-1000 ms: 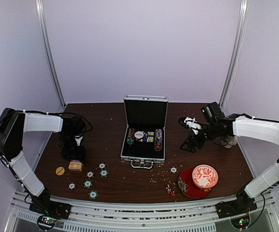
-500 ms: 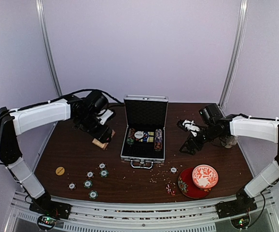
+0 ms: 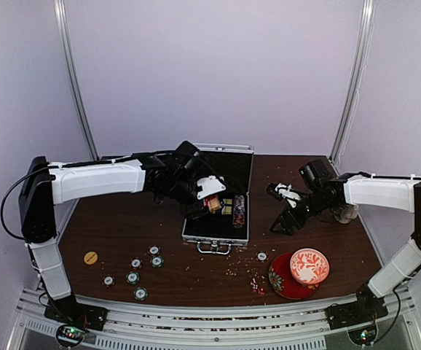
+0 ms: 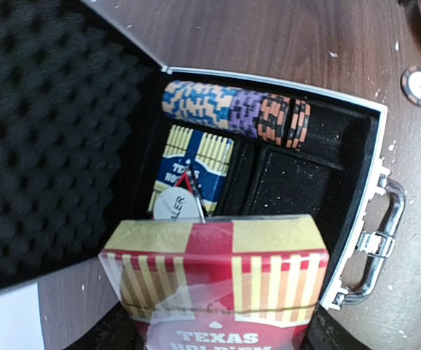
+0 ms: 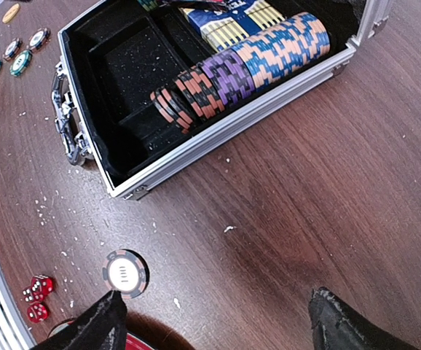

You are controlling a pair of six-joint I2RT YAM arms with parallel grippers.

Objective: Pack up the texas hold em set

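Observation:
The open silver briefcase (image 3: pixel 215 235) stands mid-table with its lid up; it also shows in the left wrist view (image 4: pixel 374 146) and the right wrist view (image 5: pixel 218 135). A row of chips (image 4: pixel 232 113) and a blue card box (image 4: pixel 192 168) lie in its black tray. My left gripper (image 3: pixel 209 200) is shut on the red-tan card box (image 4: pixel 218 284) and holds it over the case's tray. My right gripper (image 3: pixel 283 219) is open and empty, low over the table right of the case. A dark chip (image 5: pixel 124 273) and red dice (image 5: pixel 36 295) lie near it. Several green/white chips (image 3: pixel 141 273) lie front left.
A red-and-white bowl (image 3: pixel 309 265) sits on a red saucer (image 3: pixel 283 283) at the front right. A tan disc (image 3: pixel 90 257) lies at the front left. A clear object (image 3: pixel 345 212) stands behind my right arm. Crumbs are scattered in front of the case.
My left arm has lifted the card box from the front left of the table and carried it right, to above the open case. My right gripper has barely moved.

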